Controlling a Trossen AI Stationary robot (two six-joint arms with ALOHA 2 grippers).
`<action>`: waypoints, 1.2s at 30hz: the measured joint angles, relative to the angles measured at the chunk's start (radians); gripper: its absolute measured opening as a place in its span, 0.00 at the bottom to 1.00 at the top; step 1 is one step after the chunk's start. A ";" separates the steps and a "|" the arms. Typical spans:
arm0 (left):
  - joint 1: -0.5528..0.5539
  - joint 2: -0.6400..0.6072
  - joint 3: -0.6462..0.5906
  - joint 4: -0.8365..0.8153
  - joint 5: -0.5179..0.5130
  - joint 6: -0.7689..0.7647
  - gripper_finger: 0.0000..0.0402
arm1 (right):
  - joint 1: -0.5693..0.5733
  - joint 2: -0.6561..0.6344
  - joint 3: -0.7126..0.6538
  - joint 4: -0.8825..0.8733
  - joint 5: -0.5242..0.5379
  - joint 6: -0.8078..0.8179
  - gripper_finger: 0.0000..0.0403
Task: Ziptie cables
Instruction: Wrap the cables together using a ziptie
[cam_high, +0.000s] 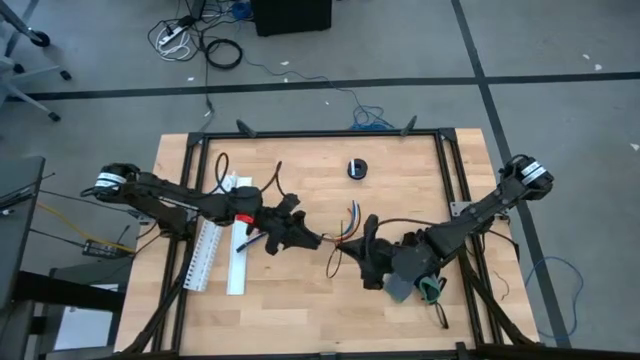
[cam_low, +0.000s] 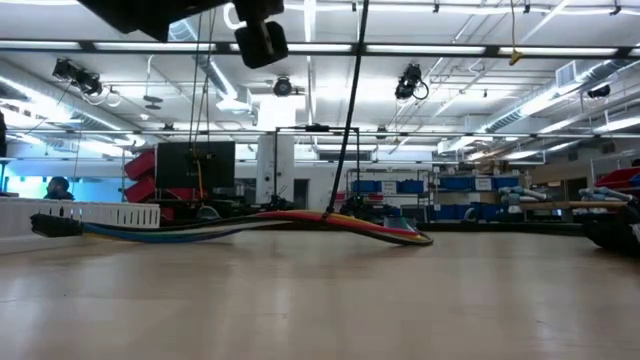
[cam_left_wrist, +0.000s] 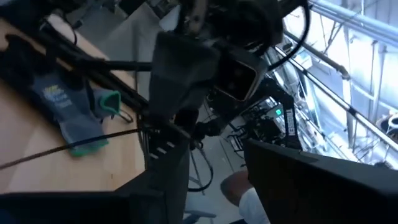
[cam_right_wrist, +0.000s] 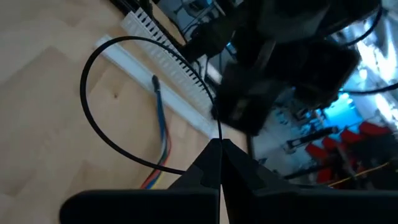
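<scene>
1. Left of the cables (cam_high: 345, 228), the white slotted channel (cam_high: 212, 252) lies on the table (cam_high: 420, 170), with the left gripper (cam_high: 300, 238) between the two, close to the wires' left ends.
2. At the wires themselves: they lie loose on the wood near the table's middle, between the two grippers; in the low view they sag in a shallow arch (cam_low: 300, 220), so I judge them light, limp and prone to splay, best gathered near mid-length.
3. Looped over that spot, one ziptie (cam_right_wrist: 99, 118) curves in a thin black arc above the board; it looks springy and slick, stiff enough to hold a bow, so the sure hold is close to its tip or head.
4. Left fingers (cam_left_wrist: 168, 62): they stand partly spread; whether they touch the ziptie or the wires, I cannot tell.
5. Right of the wires, the right gripper (cam_high: 372, 232) has its fingers (cam_right_wrist: 202, 171) pressed together, pinching the ziptie's end where the arc meets their tips.
6. Farther right of the wires, a grey-green glove (cam_high: 420, 285) lies by the right arm; a small black round thing (cam_high: 357, 168) sits beyond the wires, well apart.
</scene>
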 joint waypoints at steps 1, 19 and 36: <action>-0.003 0.001 -0.001 -0.010 -0.004 -0.006 0.37 | 0.000 -0.001 0.000 0.019 0.004 -0.016 0.00; -0.014 0.001 0.011 0.120 -0.061 -0.034 0.37 | -0.109 -0.023 0.000 0.223 0.033 -0.290 0.00; 0.000 0.001 0.014 0.113 -0.065 -0.008 0.37 | -0.128 -0.022 0.000 0.154 -0.082 -0.185 0.00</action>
